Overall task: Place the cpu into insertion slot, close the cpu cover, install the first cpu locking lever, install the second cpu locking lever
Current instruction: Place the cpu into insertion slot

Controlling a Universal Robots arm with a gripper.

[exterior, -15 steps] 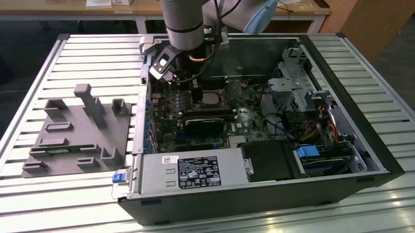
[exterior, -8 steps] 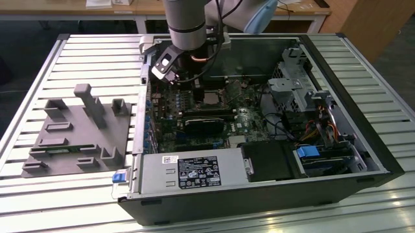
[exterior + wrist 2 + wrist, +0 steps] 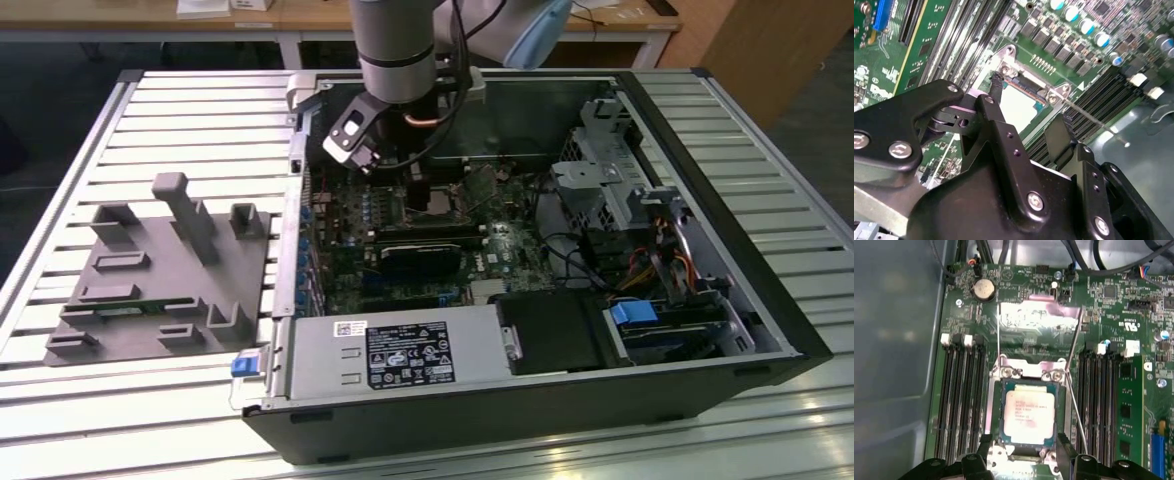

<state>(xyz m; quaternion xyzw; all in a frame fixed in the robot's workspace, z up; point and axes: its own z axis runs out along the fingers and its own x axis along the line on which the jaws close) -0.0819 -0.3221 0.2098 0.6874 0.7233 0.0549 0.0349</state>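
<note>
1. Case point(image 3: 534, 400) lies open on the tabletop point(image 3: 160, 110) in the exterior view. My hand point(image 3: 422, 188) hangs inside it, low over the board point(image 3: 350, 268), which faces upward so I can reach straight down.
2. In the second wrist view my fingers point(image 3: 995, 90) are spread and grip nothing. They stand either side of the cpu point(image 3: 1016, 107), which lies flat in the slot point(image 3: 1026, 89), so I judge it released.
3. In the first wrist view the cpu point(image 3: 1030, 412) sits square in its seat. The cover point(image 3: 1039, 317) stands tipped up beyond it and the levers point(image 3: 998, 340) are raised, leaving the slot uncovered.
</note>
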